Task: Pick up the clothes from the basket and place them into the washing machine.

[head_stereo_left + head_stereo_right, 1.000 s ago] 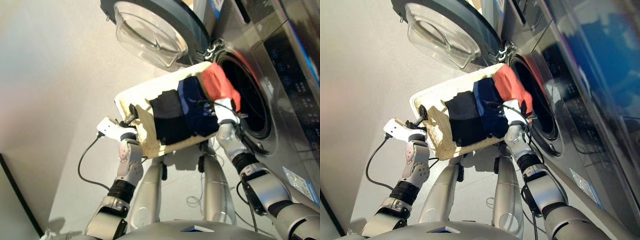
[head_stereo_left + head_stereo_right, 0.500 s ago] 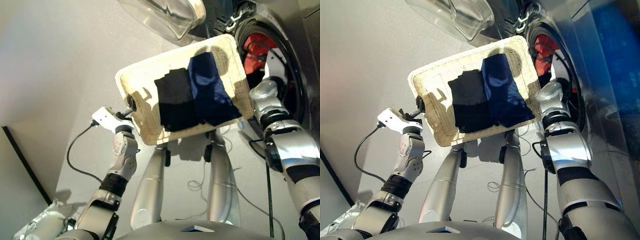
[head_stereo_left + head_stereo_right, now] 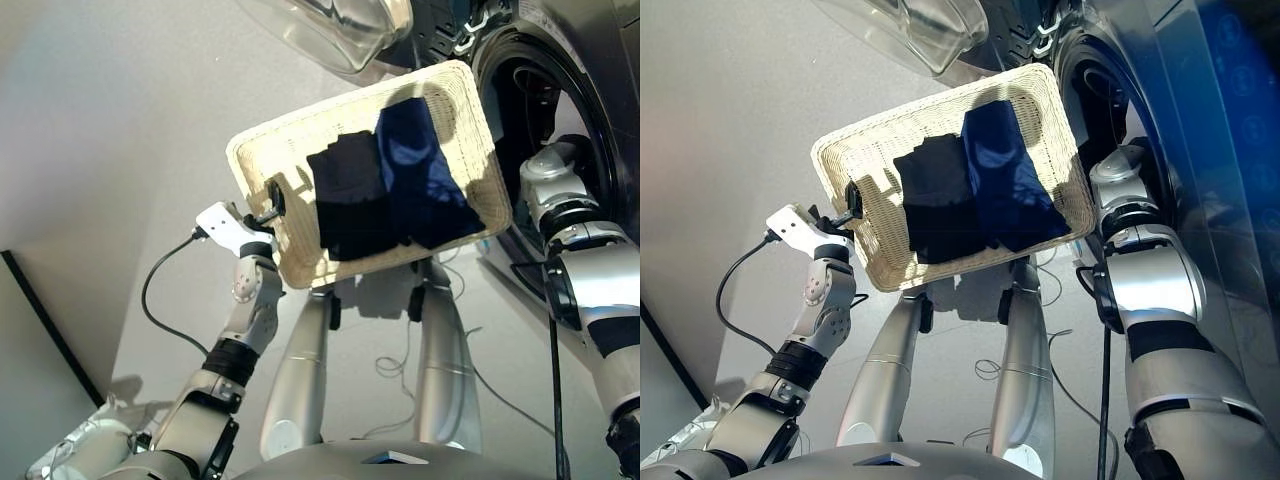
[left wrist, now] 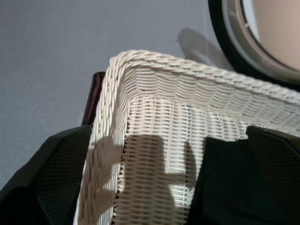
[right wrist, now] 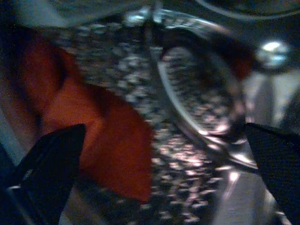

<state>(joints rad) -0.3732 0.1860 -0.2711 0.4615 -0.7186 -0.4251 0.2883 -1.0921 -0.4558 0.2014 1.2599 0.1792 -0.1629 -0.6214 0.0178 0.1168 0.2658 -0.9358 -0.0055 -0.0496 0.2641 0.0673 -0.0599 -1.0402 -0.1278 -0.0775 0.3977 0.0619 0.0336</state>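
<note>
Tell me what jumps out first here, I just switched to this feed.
The cream wicker basket held up in front of the washing machine, the left tool at its rim, with a black garment and a navy garment side by side inside. The red-orange garment lies in the steel drum, seen between the right tool's open fingers.

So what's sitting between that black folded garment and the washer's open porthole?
The folded navy blue garment lies beside the black one in the cream wicker basket, then the basket's rim, seen from both head views.
</note>
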